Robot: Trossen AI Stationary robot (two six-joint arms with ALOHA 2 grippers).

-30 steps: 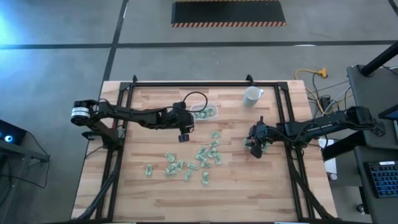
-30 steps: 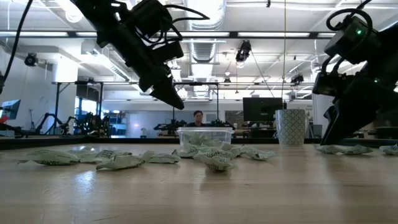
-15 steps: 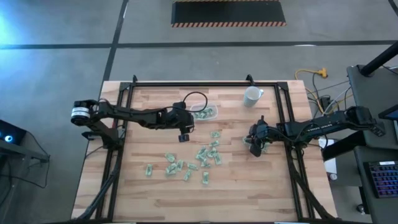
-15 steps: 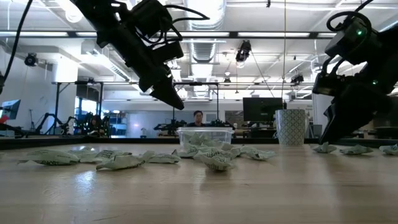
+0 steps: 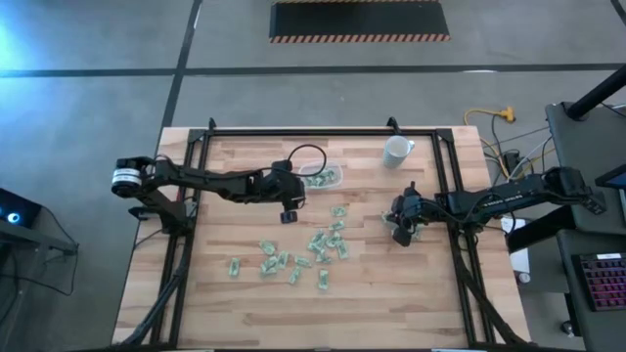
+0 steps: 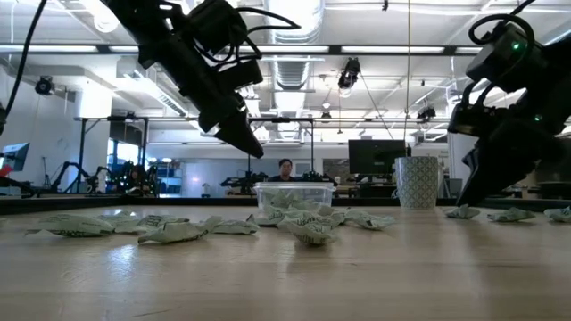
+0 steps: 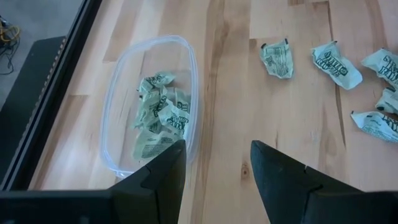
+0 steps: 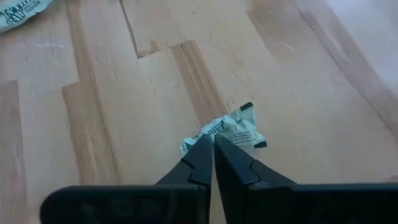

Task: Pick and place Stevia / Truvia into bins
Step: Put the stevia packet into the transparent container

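- While the right gripper [image 8: 212,144] sits low on the table [image 5: 245,313] near its right edge, I see its fingers pinched together on one green-and-white packet [image 8: 229,132], which lies crumpled on the wood at their tips.
- My left gripper [image 7: 214,155] hangs above the table beside the clear container [image 7: 118,112], its fingers apart with nothing between them.
- The container stands toward the far edge, and several packets are piled inside it.
- Most loose packets [image 5: 318,244] lie scattered over the middle of the table, with a few more near the right gripper.
- A white cup [image 5: 396,151] stands at the far side, right of the container and apart from it.
- In the low view I see a person [image 6: 285,167] far back in the room.
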